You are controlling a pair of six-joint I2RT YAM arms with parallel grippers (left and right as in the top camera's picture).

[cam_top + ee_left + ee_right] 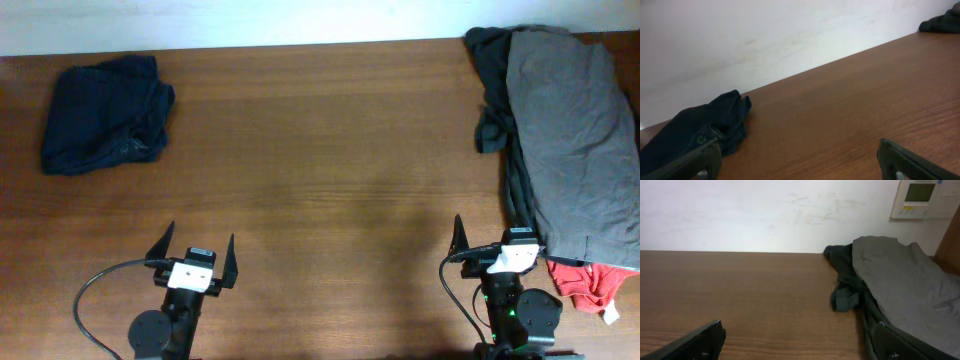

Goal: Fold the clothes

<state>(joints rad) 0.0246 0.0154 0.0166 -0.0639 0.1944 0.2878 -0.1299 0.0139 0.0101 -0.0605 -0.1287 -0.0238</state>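
Dark navy shorts (105,114) lie folded in a bundle at the far left of the table; they also show in the left wrist view (700,132) with a small button. A pile of clothes sits at the right edge: a grey piece (575,120) on top of a charcoal piece (492,80), with a small red piece (590,283) at the near end. The grey piece (905,290) and charcoal piece (842,287) show in the right wrist view. My left gripper (197,252) is open and empty near the front edge. My right gripper (490,240) is open and empty, just left of the pile.
The brown wooden table (330,180) runs back to a white wall (765,35). A white wall-mounted control panel (922,199) is behind the pile on the right.
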